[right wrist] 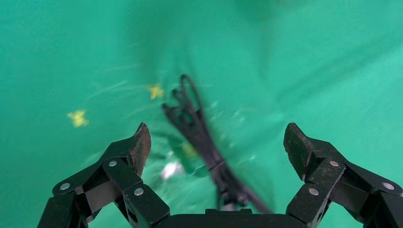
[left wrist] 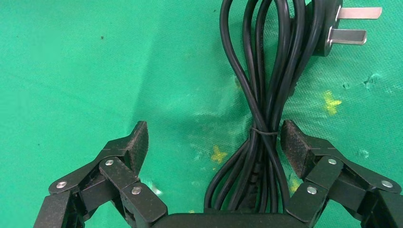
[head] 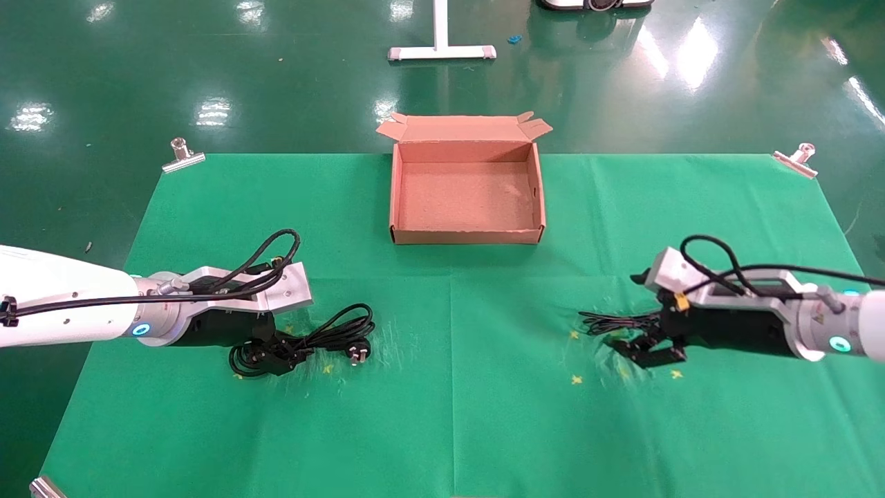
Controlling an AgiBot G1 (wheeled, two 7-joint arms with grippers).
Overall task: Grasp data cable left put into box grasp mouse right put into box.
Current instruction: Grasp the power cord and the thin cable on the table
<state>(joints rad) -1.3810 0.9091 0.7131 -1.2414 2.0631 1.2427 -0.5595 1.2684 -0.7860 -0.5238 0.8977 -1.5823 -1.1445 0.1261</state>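
Observation:
The data cable (head: 325, 335) lies coiled on the green cloth at the left, its plug (head: 358, 354) pointing right. My left gripper (head: 276, 349) is low over the coil and open. In the left wrist view the tied bundle of data cable (left wrist: 261, 95) runs between the fingers, close beside one pad (left wrist: 294, 145) of the left gripper (left wrist: 217, 142), with the plug (left wrist: 332, 28) beyond. At the right, my right gripper (head: 650, 351) is open over the mouse's thin wire (head: 608, 321). The wire (right wrist: 190, 114) lies blurred between the fingers of the right gripper (right wrist: 218, 142). The mouse body is hidden. The box (head: 467, 236) stands open at the back centre.
Metal clips (head: 183, 155) (head: 795, 159) hold the cloth at the far corners. A white stand base (head: 442, 52) sits on the floor behind the table. Yellow marks (head: 576, 379) dot the cloth near both grippers.

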